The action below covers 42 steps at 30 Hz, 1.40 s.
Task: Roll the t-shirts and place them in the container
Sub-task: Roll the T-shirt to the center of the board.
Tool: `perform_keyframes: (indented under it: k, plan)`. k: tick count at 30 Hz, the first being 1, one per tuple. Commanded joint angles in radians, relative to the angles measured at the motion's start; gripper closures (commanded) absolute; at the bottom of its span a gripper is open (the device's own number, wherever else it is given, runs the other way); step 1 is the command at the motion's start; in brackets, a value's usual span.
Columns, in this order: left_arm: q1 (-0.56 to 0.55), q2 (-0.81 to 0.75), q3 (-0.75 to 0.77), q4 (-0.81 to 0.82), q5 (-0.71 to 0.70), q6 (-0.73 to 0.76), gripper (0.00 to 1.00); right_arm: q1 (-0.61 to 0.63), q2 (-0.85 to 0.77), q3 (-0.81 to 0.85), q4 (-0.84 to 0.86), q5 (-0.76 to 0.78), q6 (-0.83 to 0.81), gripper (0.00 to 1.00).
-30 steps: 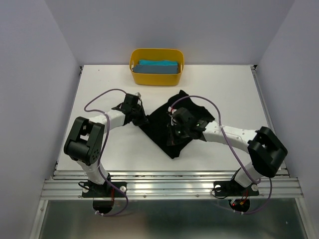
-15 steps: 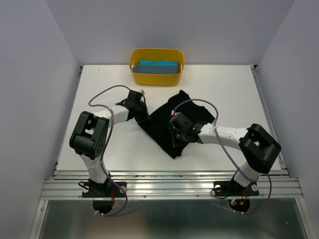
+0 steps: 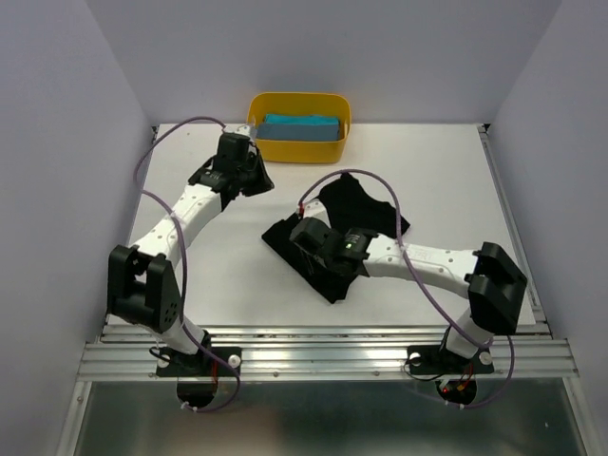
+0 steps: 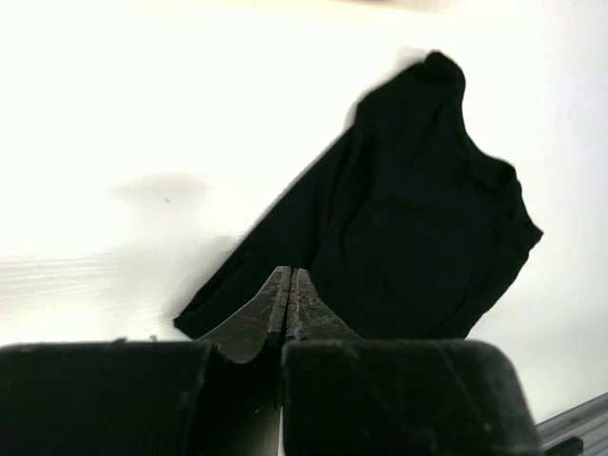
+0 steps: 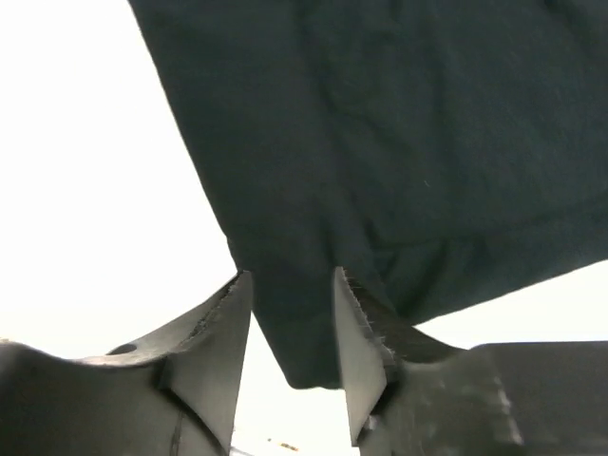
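Observation:
The black t-shirt [image 3: 366, 211] lies crumpled on the white table, partly under my right arm. My right gripper [image 3: 293, 235] hovers over its front corner. In the right wrist view the shirt [image 5: 380, 142] fills the top, and its corner hangs between the parted fingers of the open right gripper [image 5: 290, 275]. My left gripper [image 3: 255, 179] sits back left, beside the yellow tub and apart from the shirt. It is shut on nothing [image 4: 288, 275], with the black t-shirt [image 4: 408, 237] beyond its tips. The teal t-shirt [image 3: 302, 126] lies folded in the tub.
The yellow tub [image 3: 275, 150] stands at the table's back edge, just right of my left gripper. Purple cables loop over both arms. Grey walls close in the table on the left, right and back. A metal rail runs along the near edge.
My left arm swung away from the shirt's left edge, back toward the tub. My right gripper stayed over the black shirt and opened.

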Motion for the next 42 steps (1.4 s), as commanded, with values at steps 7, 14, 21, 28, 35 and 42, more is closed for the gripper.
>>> perform_keyframes:
  k: [7,14,21,28,35,42]
  plan:
    - [0.131,-0.235,-0.145,-0.083,-0.060,-0.044,0.87,0.112,0.198,0.111,-0.035,0.224,-0.123,0.37]
    - [0.159,-0.307,-0.245,-0.077,-0.034,-0.067,0.86,0.152,0.267,0.095,-0.002,0.257,-0.153,0.35]
    - [0.160,-0.309,-0.256,-0.083,-0.023,-0.065,0.86,0.189,0.287,0.084,0.013,0.285,-0.136,0.35]
    - [0.159,-0.311,-0.261,-0.078,-0.018,-0.067,0.86,0.198,0.278,0.083,0.016,0.307,-0.114,0.35]
    - [0.159,-0.311,-0.273,-0.069,-0.004,-0.068,0.86,0.217,0.270,0.103,0.001,0.323,-0.111,0.29]
    - [0.159,-0.306,-0.271,-0.063,0.005,-0.071,0.86,0.217,0.322,0.058,0.024,0.348,-0.119,0.27]
